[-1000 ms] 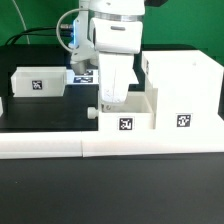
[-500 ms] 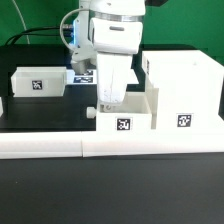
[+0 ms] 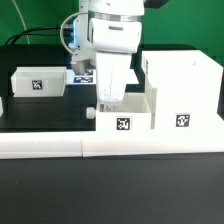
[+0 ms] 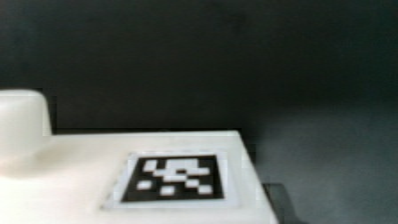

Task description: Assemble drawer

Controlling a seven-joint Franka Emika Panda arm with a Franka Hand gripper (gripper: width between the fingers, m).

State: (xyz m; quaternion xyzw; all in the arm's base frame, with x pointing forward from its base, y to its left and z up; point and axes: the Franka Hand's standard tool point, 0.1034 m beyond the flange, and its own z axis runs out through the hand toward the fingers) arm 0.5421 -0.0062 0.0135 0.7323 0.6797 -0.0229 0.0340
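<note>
The tall white drawer shell (image 3: 185, 88) stands at the exterior view's right, with a tag on its front. A small open-top tray (image 3: 138, 118) with a tag and a knob (image 3: 91, 112) stands against the shell's left side. My gripper (image 3: 107, 100) reaches down onto the tray's wall at the knob end, and its fingers look closed on that wall. In the wrist view the tray's tagged face (image 4: 178, 176) and its knob (image 4: 18, 125) fill the near part; my fingertips do not show clearly there. A second tray (image 3: 38, 82) sits at the left.
The long low white border wall (image 3: 60, 146) runs across the middle of the table. The marker board (image 3: 84, 75) lies behind my arm. A small white piece (image 3: 2, 104) shows at the exterior view's left edge.
The tray under my gripper has shifted very slightly toward the exterior view's left. The arm has barely moved.
</note>
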